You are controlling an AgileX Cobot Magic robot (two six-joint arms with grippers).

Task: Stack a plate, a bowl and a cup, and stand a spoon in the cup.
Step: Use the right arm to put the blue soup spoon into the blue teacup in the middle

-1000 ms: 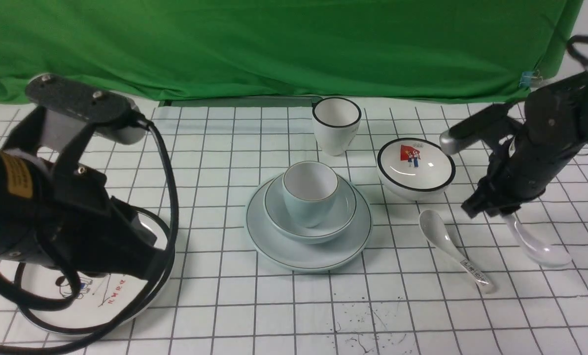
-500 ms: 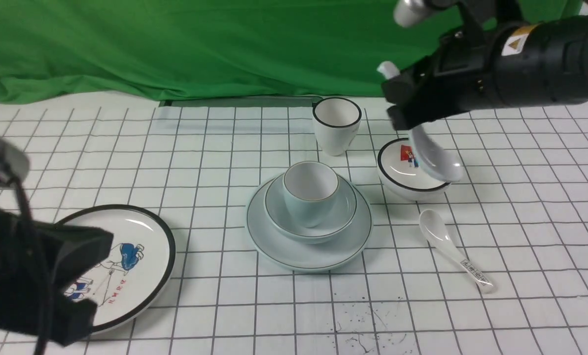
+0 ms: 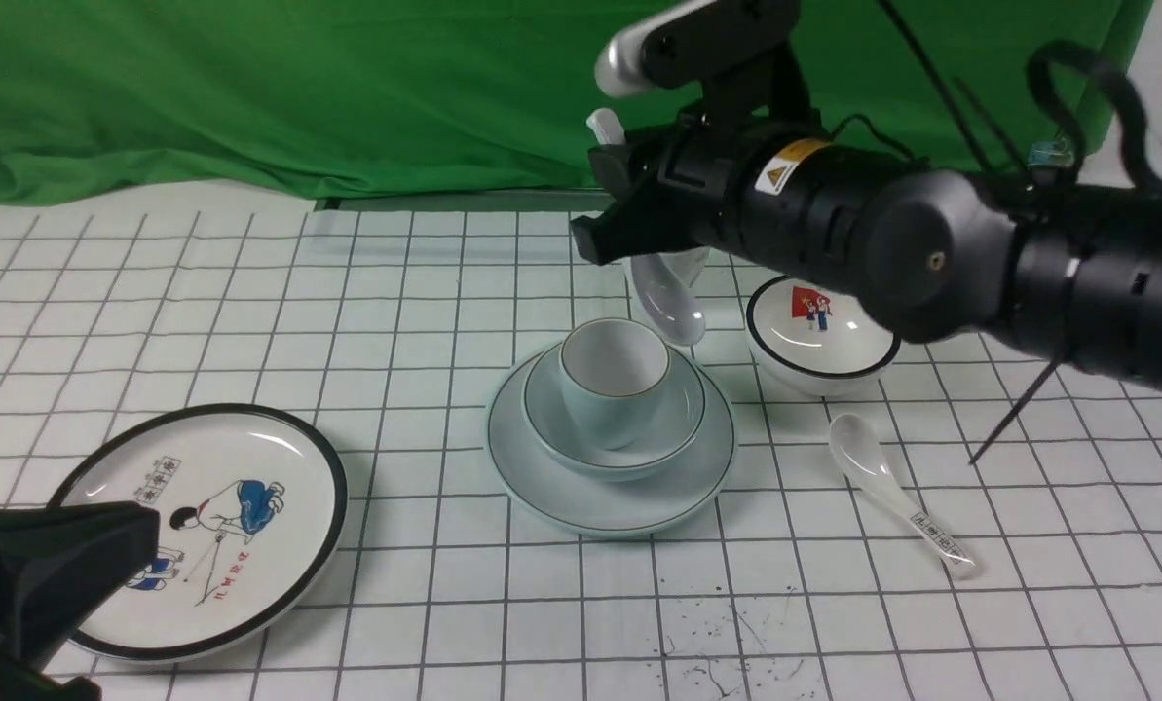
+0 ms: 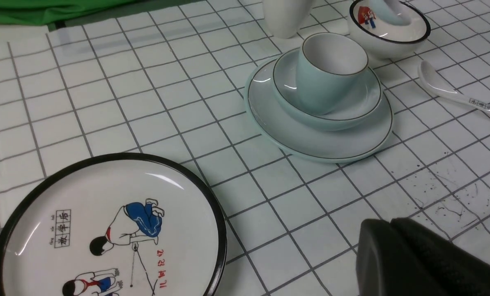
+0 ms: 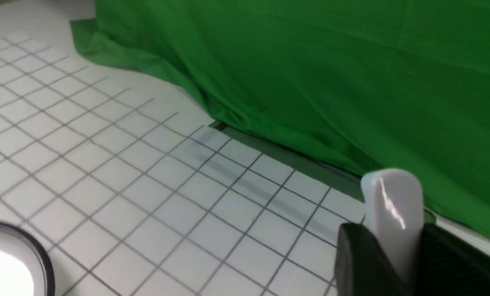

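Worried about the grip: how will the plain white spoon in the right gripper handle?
Likely slippery: the spoon shows glossy highlights, pinched by its handle in the right gripper. Probably stiff and chip-prone, looking ceramic. Its bowl end hangs below the jaws, so it might pivot.

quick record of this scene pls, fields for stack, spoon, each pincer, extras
stack: cup in bowl on plate
spoon: held in the air, scoop down, close to the cup, not in it
right pincer: shut on spoon handle
left pincer: shut, empty, near the picture plate
extras: picture bowl, printed spoon
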